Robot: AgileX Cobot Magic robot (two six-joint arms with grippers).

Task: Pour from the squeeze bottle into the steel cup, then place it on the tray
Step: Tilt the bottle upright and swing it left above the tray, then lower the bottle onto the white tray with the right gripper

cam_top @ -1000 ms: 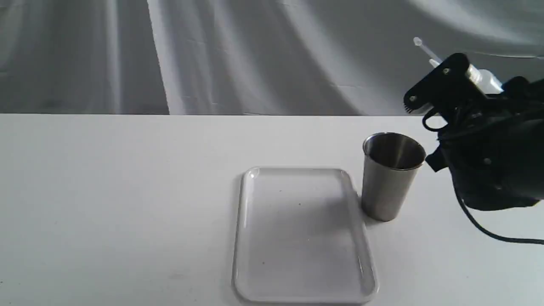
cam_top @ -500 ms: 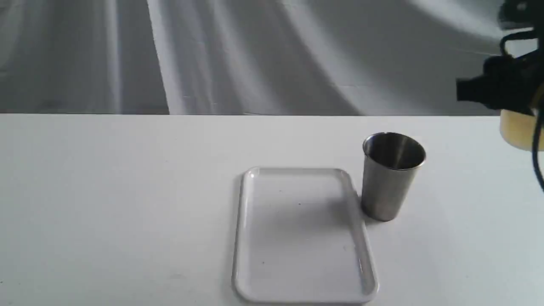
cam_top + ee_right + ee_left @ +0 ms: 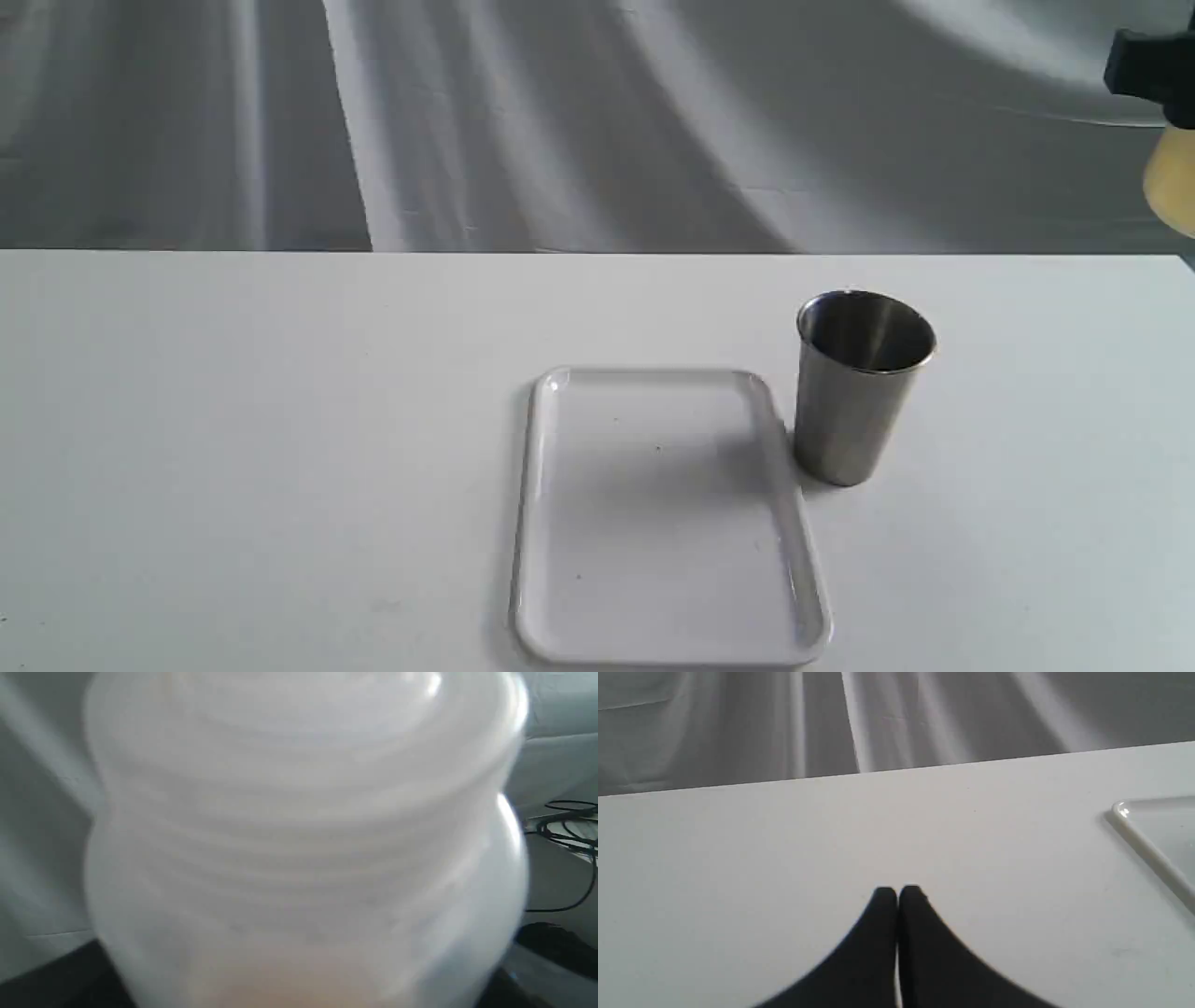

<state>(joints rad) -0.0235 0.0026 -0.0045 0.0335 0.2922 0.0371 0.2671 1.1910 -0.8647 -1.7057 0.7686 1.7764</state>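
Note:
The steel cup (image 3: 864,387) stands upright on the white table, just right of the tray's (image 3: 537,523) far right corner. High at the exterior view's right edge hangs the squeeze bottle (image 3: 1173,182); only its amber-filled lower part shows, under a black piece of my right gripper (image 3: 1146,67), well above and right of the cup. In the right wrist view the translucent squeeze bottle (image 3: 299,835) fills the picture, blurred, with dark fingers (image 3: 51,975) at its sides. My left gripper (image 3: 897,892) rests shut and empty over bare table, left of the tray's rim (image 3: 1141,837).
A grey draped cloth (image 3: 560,121) hangs behind the table's far edge. Black cables (image 3: 567,821) lie off to the side in the right wrist view. The left arm does not show in the exterior view.
My right arm has lifted the bottle up and to the right, away from the cup, until it is nearly out of the exterior view. The cup and tray have not moved.

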